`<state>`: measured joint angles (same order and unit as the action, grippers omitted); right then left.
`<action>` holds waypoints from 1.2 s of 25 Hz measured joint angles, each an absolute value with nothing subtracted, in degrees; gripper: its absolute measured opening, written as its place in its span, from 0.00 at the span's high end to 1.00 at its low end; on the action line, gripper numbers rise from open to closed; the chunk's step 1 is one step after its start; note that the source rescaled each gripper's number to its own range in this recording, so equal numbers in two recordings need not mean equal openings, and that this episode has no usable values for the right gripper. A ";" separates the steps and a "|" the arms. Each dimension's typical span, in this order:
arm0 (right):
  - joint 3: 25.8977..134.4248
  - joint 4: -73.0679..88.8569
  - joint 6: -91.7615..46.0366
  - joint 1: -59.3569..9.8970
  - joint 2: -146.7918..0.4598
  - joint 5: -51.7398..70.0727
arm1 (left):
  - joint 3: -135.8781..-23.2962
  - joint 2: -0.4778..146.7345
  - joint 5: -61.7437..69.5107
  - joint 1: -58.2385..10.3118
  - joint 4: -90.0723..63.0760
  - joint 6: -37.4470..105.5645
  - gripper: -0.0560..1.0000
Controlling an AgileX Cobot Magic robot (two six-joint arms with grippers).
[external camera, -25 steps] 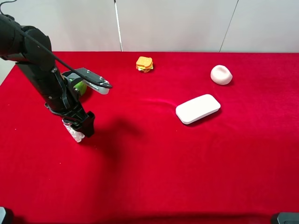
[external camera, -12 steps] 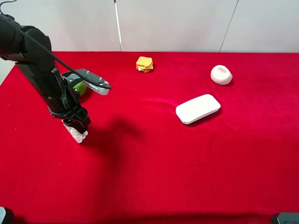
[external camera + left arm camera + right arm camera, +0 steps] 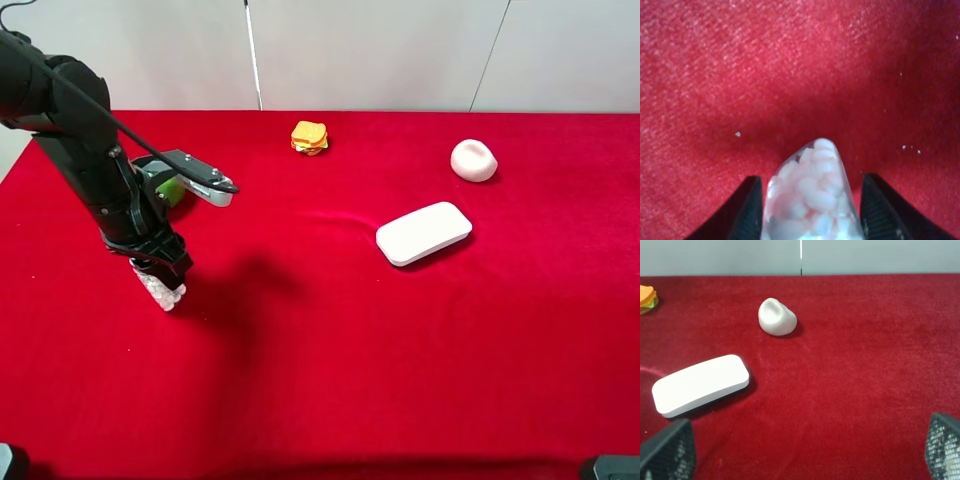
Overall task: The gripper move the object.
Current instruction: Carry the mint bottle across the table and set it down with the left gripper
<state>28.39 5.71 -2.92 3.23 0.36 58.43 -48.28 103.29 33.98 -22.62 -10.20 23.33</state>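
I see a table under red velvety cloth [image 3: 400, 380] filling the view. Pale grey wall panels [image 3: 380, 50] run along 12 o'clock, with a dark seam [image 3: 490, 60] at 1 and a thin white strip [image 3: 254, 55] at 11. Light is even, shadows soft.

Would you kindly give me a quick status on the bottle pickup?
Left gripper shut on bottle. Right gripper open, empty. Nearest neighbour: lime, apart from bottle.
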 joint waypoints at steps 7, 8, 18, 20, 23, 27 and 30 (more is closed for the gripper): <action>28.39 5.71 -2.92 3.23 0.36 58.43 | -48.97 103.29 36.43 -22.62 -10.20 23.27 0.80; 28.39 5.71 -2.92 3.23 0.36 58.43 | -49.66 103.30 37.56 -22.62 -10.20 23.01 0.80; 28.39 5.71 -2.92 3.23 0.36 58.49 | -62.87 103.35 50.59 -25.01 -8.09 18.30 0.80; 28.39 5.71 -2.92 3.23 0.36 58.49 | -65.35 103.35 51.50 -25.91 -7.70 17.81 0.80; 28.39 5.73 -2.92 3.23 0.36 58.49 | -69.75 103.35 52.27 -27.69 -7.46 17.40 0.80; 28.39 5.73 -2.92 3.23 0.36 58.49 | -74.92 103.40 52.32 -30.75 -6.77 17.27 0.80; 28.39 5.73 -2.92 3.23 0.36 58.49 | -78.54 104.13 52.17 -32.64 -5.83 17.27 0.80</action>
<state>28.39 5.73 -2.92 3.23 0.36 58.49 -78.54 104.13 52.17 -32.64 -5.83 17.27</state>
